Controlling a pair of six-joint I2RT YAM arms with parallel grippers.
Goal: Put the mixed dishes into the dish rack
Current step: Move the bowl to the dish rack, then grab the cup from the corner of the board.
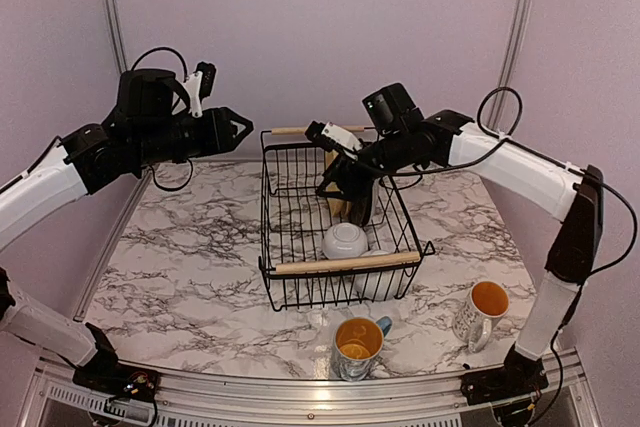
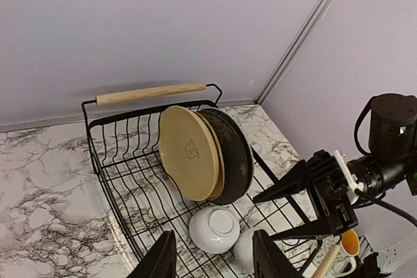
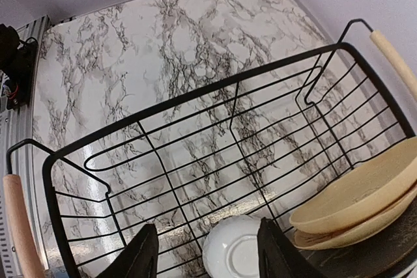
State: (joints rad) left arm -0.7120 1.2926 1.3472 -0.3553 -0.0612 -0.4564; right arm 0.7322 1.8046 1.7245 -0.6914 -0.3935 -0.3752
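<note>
The black wire dish rack [image 1: 300, 269] stands mid-table. In it, a pale yellow plate [image 2: 187, 151] leans upright against more plates, with a dark plate [image 2: 236, 155] behind them. Two white bowls lie upside down at the rack's near end, one [image 2: 214, 228] beside the other [image 2: 250, 249]. Two yellow-lined mugs stand on the table outside the rack, one [image 1: 358, 345] in front, one [image 1: 482, 309] at the right. My right gripper [image 1: 350, 209] is open and empty, hanging above the rack. My left gripper [image 1: 246, 128] is open and empty, high, left of the rack.
The rack has wooden handles at the far end [image 1: 305, 130] and the near end [image 1: 345, 264]. The rack's left half [image 3: 195, 154] holds no dishes. The marble table [image 1: 180, 247] meets purple walls at the back and sides.
</note>
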